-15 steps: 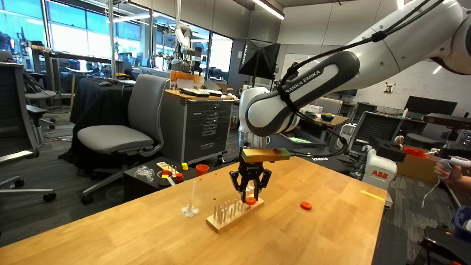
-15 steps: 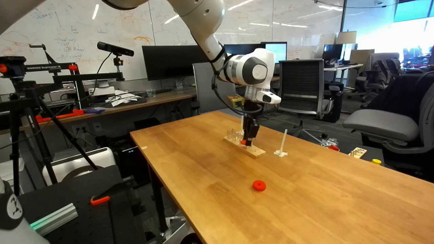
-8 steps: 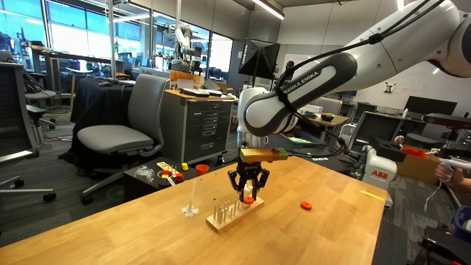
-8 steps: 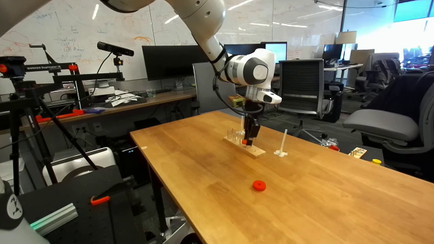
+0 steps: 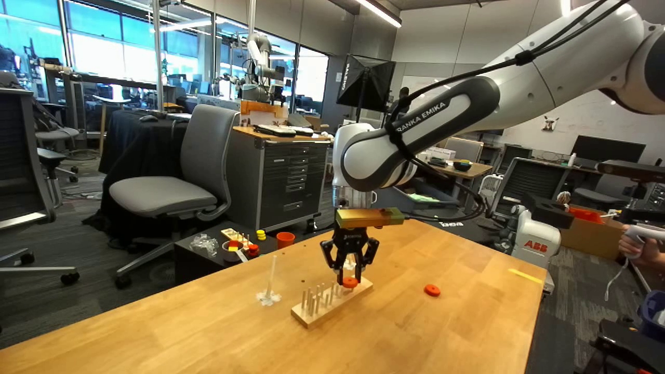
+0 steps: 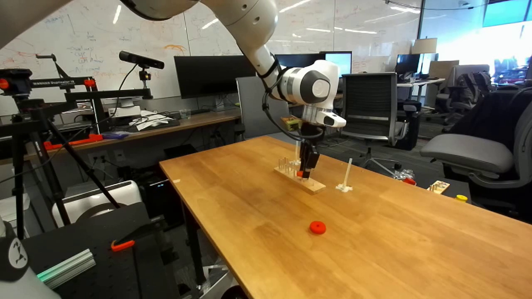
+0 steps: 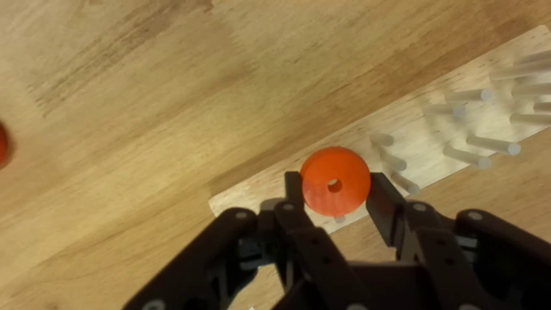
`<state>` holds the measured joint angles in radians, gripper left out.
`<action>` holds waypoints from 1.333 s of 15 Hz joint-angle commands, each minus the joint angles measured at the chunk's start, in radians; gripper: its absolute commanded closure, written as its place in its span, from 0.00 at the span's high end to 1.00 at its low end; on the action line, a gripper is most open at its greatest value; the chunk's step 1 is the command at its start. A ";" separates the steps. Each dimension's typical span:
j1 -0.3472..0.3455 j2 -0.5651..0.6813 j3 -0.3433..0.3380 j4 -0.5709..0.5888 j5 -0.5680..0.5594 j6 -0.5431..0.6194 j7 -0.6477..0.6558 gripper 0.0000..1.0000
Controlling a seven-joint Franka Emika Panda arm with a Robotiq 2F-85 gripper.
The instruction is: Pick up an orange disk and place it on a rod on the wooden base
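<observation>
Wrist view: the jaws are clamped on an orange disk [image 7: 335,170] just below centre frame, meeting its left and right edges. Beneath it the wooden base [image 7: 430,135] slants from lower centre to upper right, most visible pegs [image 7: 490,144] standing to the disk's right. Whether the disk touches a peg cannot be told. In an exterior view, the second orange disk [image 5: 432,290] lies flat on the table [image 5: 441,337], right of the base; a pale rod [image 5: 271,278] stands slightly tilted at left.
</observation>
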<state>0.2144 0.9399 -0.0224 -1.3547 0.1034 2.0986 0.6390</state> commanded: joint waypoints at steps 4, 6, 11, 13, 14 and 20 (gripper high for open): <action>-0.001 0.032 -0.006 0.046 -0.001 -0.044 0.016 0.18; -0.002 0.026 -0.005 0.033 0.000 -0.037 0.013 0.18; -0.010 0.024 -0.006 0.022 0.001 -0.029 0.007 0.18; -0.013 0.025 -0.007 0.021 0.001 -0.031 0.008 0.18; -0.013 0.025 -0.006 0.019 0.001 -0.030 0.006 0.18; -0.008 0.016 -0.007 -0.011 -0.002 -0.015 0.007 0.18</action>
<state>0.2020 0.9451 -0.0225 -1.3451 0.1035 2.0758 0.6411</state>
